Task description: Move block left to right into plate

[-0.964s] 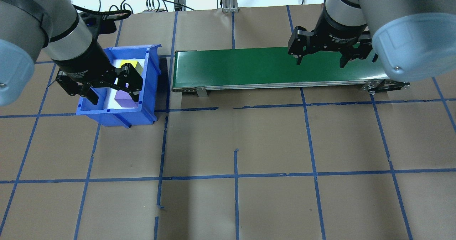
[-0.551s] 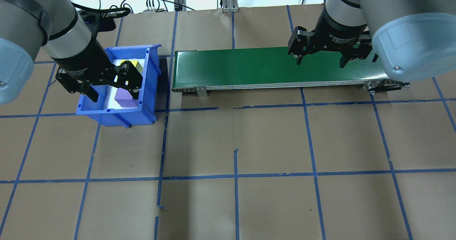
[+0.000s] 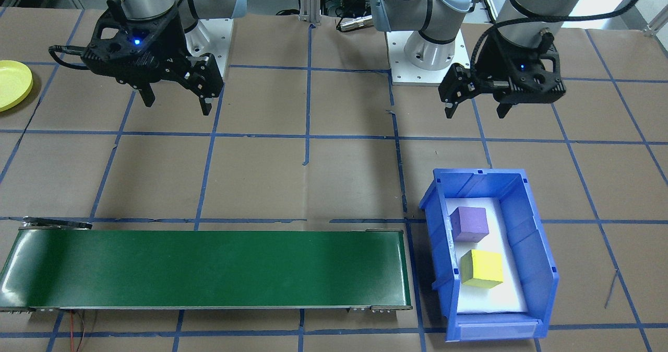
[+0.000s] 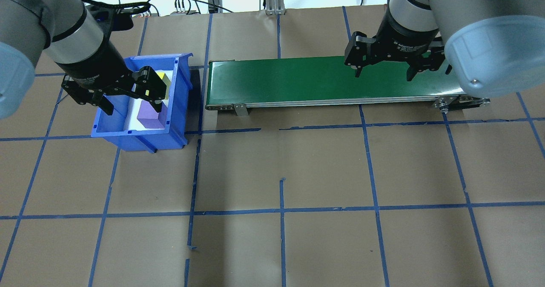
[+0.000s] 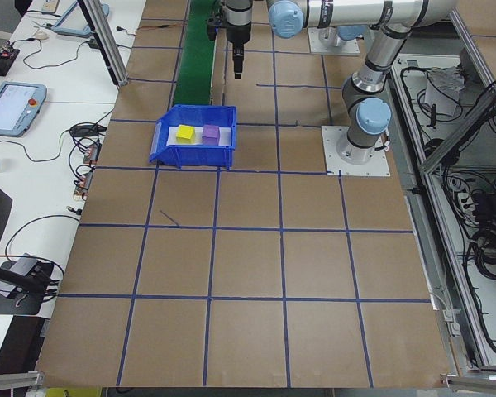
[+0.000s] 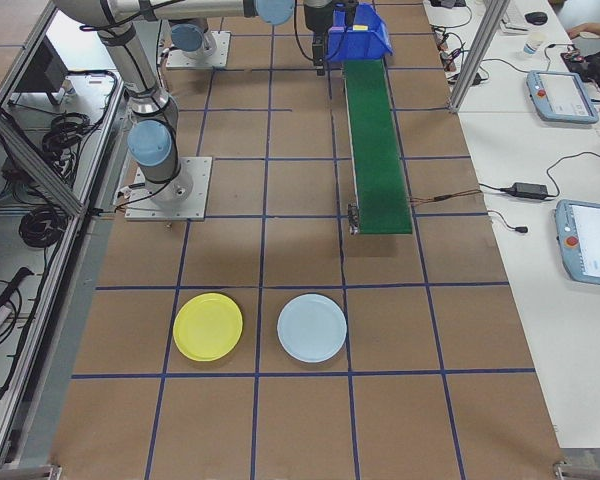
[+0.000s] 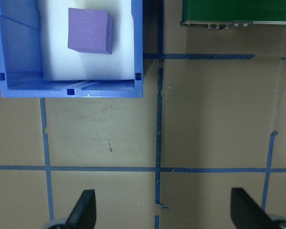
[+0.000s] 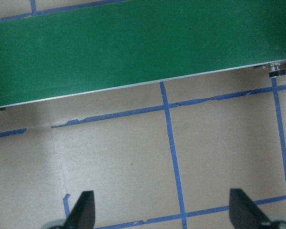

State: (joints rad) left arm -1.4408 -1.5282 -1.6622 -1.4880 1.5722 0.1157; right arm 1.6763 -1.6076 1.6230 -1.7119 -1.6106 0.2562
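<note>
Two blocks sit in the blue bin [image 3: 537,268] at the robot's left end of the table [image 3: 313,174]: a purple block [image 3: 468,224] nearer the robot and a yellow block [image 3: 481,269] just beyond it, close together but apparently not touching. They look like matte foam cubes, so I'd guess light, slightly soft and grippy rather than slick, with little risk of damage. The flat opposite faces are the obvious place to pinch, coming straight down, since the bin walls crowd the sides.

The left hand [image 3: 476,107] hangs with its fingers apart, short of the bin and holding nothing. The right hand [image 3: 175,100] waits, also spread and empty, near the green conveyor [image 3: 203,268]. The yellow plate [image 6: 208,326] lies well away, past the conveyor's far end, beside a pale blue plate [image 6: 312,328].
</note>
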